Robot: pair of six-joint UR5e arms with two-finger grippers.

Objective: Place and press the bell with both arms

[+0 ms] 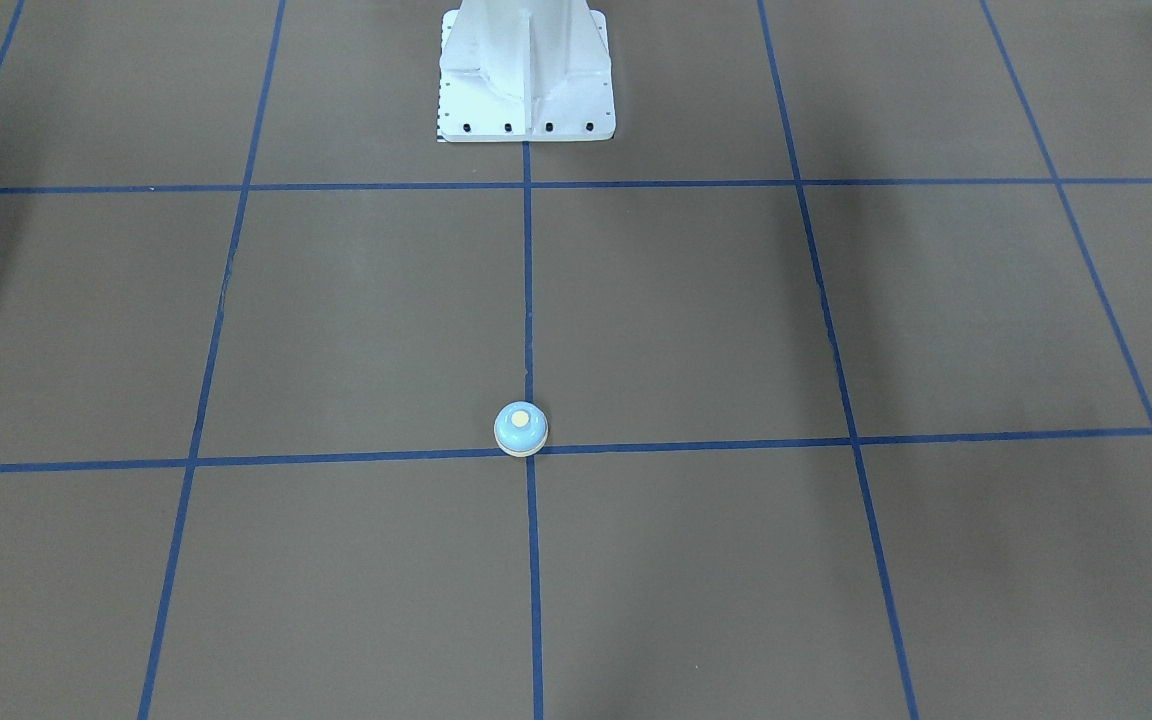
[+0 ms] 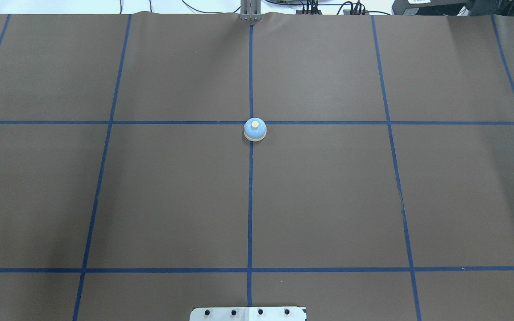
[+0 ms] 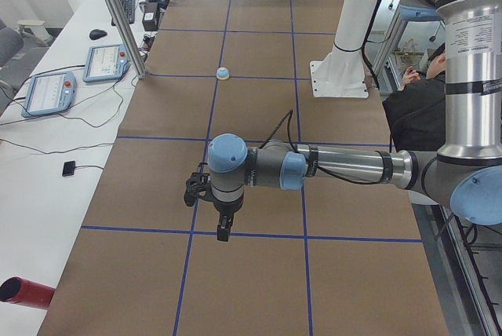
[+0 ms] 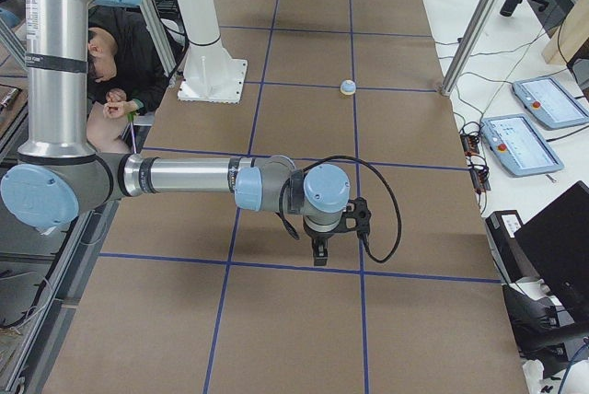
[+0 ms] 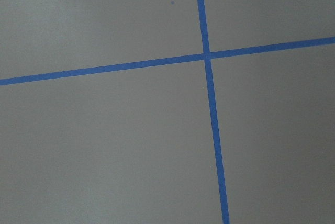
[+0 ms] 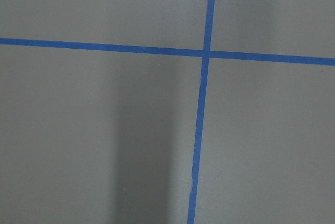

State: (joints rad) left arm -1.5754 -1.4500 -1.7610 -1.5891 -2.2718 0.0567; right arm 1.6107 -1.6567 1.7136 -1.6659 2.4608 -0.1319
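The light-blue bell with a cream base and button stands upright on a blue tape crossing at the table's middle. It also shows in the overhead view and small in the side views. Nothing touches it. My left gripper hangs pointing down over the table's left end, far from the bell. My right gripper hangs the same way over the right end. Both show only in the side views, so I cannot tell whether they are open or shut. The wrist views show only brown table and blue tape.
The white pedestal stands on the robot's side of the table, also in the left view. Teach pendants lie on the white bench beyond metal posts. A person sits beside the robot. A red cylinder lies on the bench.
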